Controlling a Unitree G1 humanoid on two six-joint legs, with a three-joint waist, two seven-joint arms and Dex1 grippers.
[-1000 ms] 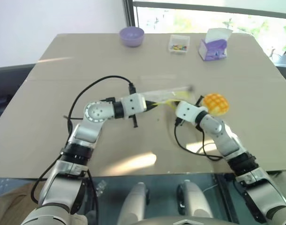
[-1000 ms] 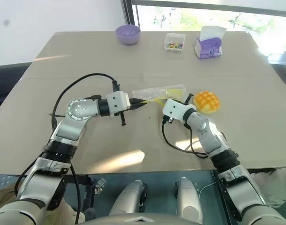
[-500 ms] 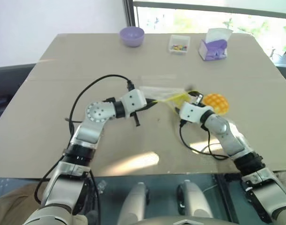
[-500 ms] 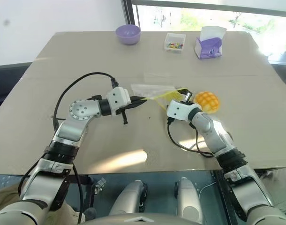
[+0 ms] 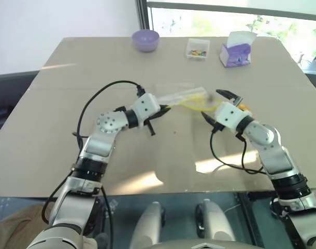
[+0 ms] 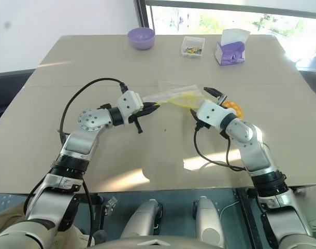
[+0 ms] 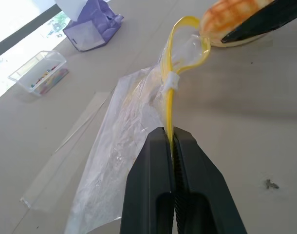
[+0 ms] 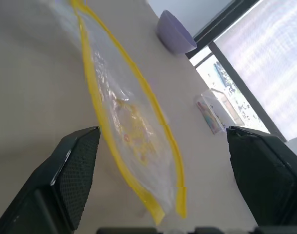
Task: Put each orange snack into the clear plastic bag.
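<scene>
One snack (image 6: 233, 108) sits just right of the right gripper (image 6: 212, 95), jaws spread wide; the left gripper (image 7: 173, 141) pinches the bag (image 5: 186, 98) by its zip.

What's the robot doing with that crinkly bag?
It is getting the clear plastic bag ready for the orange snack. The left gripper is shut on the bag's yellow zip strip, holding that edge up off the table. The right gripper is open in front of the bag's gaping mouth. The snack sits on the table just behind that gripper, not yet in the bag.
</scene>
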